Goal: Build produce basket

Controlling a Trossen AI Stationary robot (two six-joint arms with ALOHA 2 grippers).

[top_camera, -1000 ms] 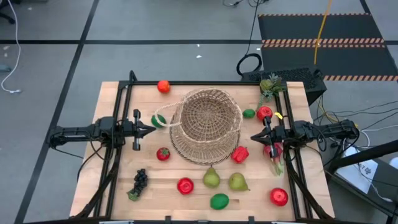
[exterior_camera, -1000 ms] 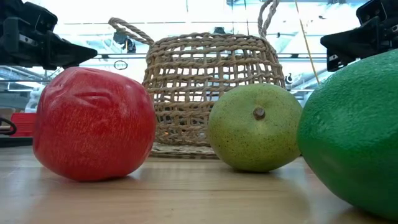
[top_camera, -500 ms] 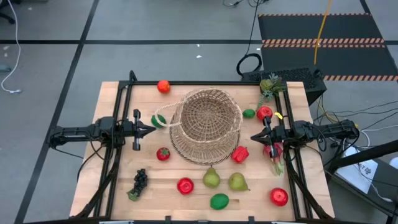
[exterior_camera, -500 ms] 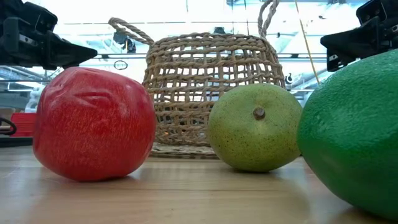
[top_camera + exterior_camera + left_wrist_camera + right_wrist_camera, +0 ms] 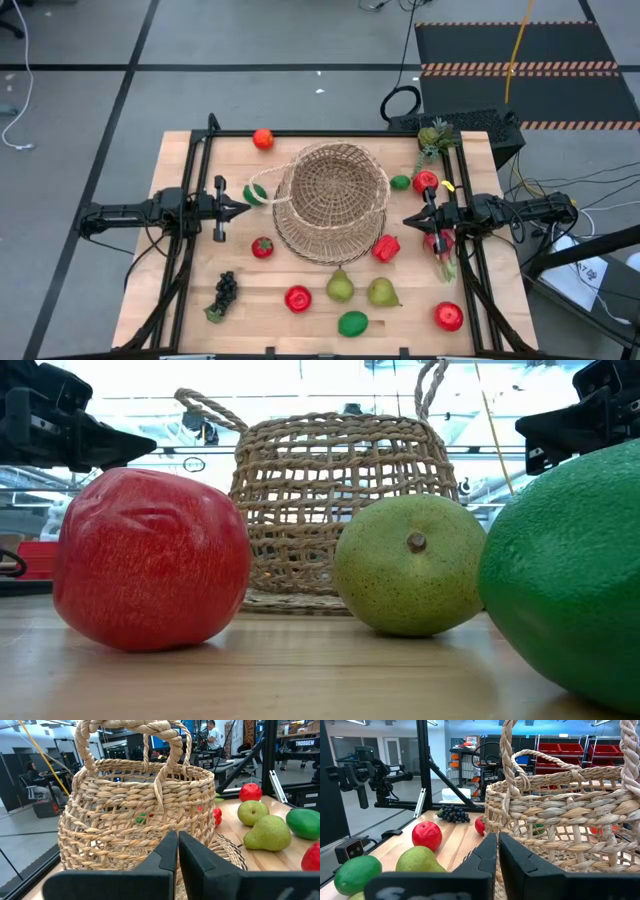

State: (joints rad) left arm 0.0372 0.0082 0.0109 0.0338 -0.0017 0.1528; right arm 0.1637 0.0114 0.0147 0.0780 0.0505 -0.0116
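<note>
The tan woven basket [image 5: 332, 195] stands upright in the middle of the table on a flat round woven mat [image 5: 315, 245]. Produce lies scattered around it: dark grapes [image 5: 226, 292], a red apple [image 5: 297, 298], two green pears [image 5: 340, 287] [image 5: 381, 292], a lime [image 5: 352, 323], a red pepper [image 5: 386, 247] and a pink dragon fruit [image 5: 440, 246]. My left gripper [image 5: 247, 208] is shut and points level at the basket from the table's left. My right gripper [image 5: 405, 220] is shut and points level at it from the right. Neither touches anything.
More fruit lies at the far left [image 5: 263, 138], by the basket's left side [image 5: 256, 193], at the far right [image 5: 425, 182] and in the near right corner [image 5: 449, 316]. A black frame [image 5: 200, 170] runs along the table's sides. People sit in the room beyond.
</note>
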